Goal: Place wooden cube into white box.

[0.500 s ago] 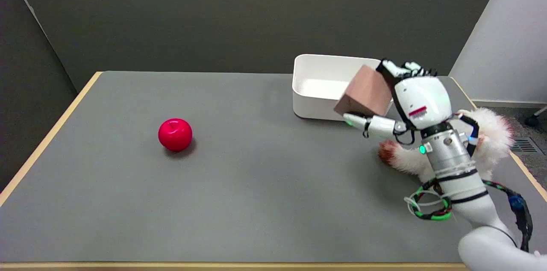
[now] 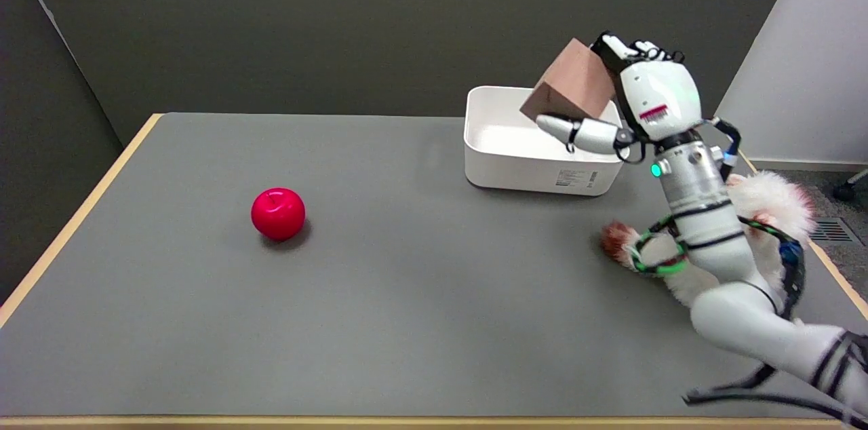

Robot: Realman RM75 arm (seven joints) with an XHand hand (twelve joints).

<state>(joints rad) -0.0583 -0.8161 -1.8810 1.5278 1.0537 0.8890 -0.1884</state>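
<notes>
My right hand (image 2: 641,101) grips the wooden cube (image 2: 571,84), a brownish-pink block held tilted in the air. The cube hangs above the right part of the white box (image 2: 515,169), in front of its far wall. The thumb runs under the cube's lower edge and the other fingers wrap over its top right. The box is a white rounded tray standing at the back right of the grey table, and its inside shows nothing.
A red apple (image 2: 278,213) sits on the table's left half. A white furry toy (image 2: 766,206) with a reddish end lies at the right edge, partly behind my forearm. The wooden table edge (image 2: 74,220) runs along the left side.
My right hand has lifted the cube up and slightly back, from in front of the box's near wall to above the box. The forearm has risen with it.
</notes>
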